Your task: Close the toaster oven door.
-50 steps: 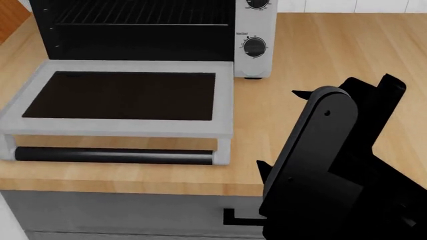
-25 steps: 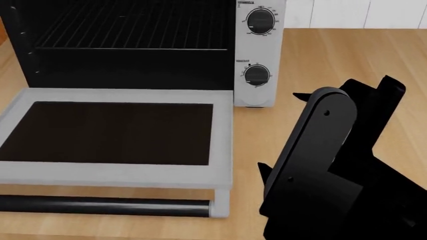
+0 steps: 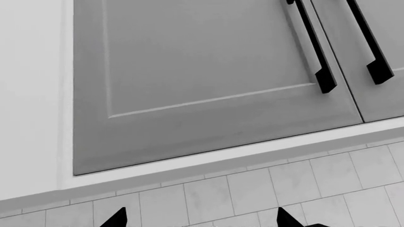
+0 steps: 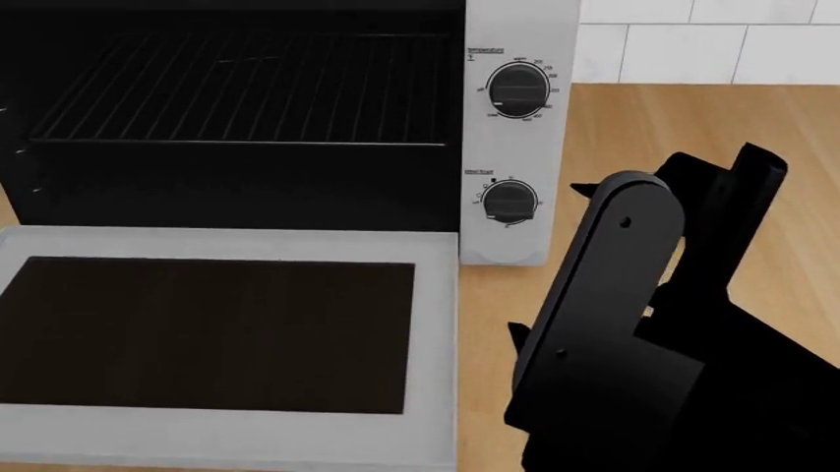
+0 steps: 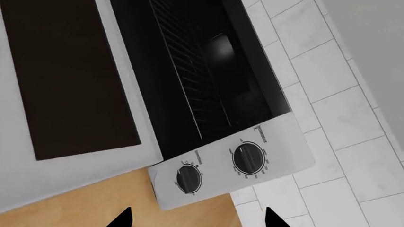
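Observation:
The toaster oven (image 4: 518, 128) is a silver-white box with a black inside, a wire rack (image 4: 250, 93) and two round black dials on its side panel. The toaster oven door (image 4: 223, 334) lies flat open in front of it, dark glass facing up; its bar handle is out of view. The oven (image 5: 221, 170) and the door (image 5: 63, 80) also show in the right wrist view. My right gripper (image 5: 197, 218) is open and empty, above the counter by the dial panel. My left gripper (image 3: 198, 218) is open and empty, facing up towards grey cabinet doors, away from the oven.
My black right arm (image 4: 630, 324) fills the lower right of the head view. The wooden counter (image 4: 709, 118) runs right of the oven to a white tiled wall (image 4: 709, 39). Grey cabinet doors (image 3: 202, 80) with black handles (image 3: 312, 42) hang over a white tiled wall (image 3: 252, 184).
The head view has moved closer and higher toward the oven. The door's bar handle and the counter's front edge have dropped out of view. The door stays flat open.

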Robot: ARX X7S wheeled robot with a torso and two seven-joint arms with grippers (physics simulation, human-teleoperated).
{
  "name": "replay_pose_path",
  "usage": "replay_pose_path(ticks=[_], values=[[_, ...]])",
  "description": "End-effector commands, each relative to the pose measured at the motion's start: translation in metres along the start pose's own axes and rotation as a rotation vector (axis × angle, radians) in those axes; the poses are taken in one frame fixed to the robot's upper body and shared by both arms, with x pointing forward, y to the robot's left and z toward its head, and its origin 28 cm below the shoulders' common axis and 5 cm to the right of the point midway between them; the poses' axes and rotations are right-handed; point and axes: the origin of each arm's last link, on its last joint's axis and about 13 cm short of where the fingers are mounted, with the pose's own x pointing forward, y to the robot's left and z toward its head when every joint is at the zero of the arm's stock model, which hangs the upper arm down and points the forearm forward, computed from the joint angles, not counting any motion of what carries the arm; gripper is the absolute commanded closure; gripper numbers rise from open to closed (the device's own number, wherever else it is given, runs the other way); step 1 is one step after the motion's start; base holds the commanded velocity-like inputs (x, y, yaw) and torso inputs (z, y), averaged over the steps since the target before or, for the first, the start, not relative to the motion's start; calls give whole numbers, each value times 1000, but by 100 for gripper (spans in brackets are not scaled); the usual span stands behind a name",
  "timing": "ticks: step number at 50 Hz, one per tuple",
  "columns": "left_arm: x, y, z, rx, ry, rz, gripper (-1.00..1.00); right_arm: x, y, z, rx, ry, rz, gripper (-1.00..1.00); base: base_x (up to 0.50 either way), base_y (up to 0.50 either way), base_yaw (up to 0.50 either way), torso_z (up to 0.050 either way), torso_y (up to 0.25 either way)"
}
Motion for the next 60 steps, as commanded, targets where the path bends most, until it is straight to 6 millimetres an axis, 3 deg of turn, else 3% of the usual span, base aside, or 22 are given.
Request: replay_pose_path(ticks=[1, 8, 25, 39, 60], values=[[-1, 1, -4, -3, 5, 4, -100, 1, -18, -3, -187, 37, 21, -100, 0, 0, 0, 0, 0], [-2, 0, -6, 1, 13, 2, -100, 10, -13, -15, -270, 33, 138, -100, 0, 0, 0, 0, 0], [-5, 0, -13, 0, 17, 4, -100, 26, 7, -35, -358, -8, 206, -100, 0, 0, 0, 0, 0], [-5, -2, -15, 9, 25, -1, -100, 66, 26, -46, -439, -78, 259, -100, 0, 0, 0, 0, 0], [-5, -3, -16, 14, 27, -2, -100, 86, 48, -49, -506, -162, 302, -100, 0, 0, 0, 0, 0]])
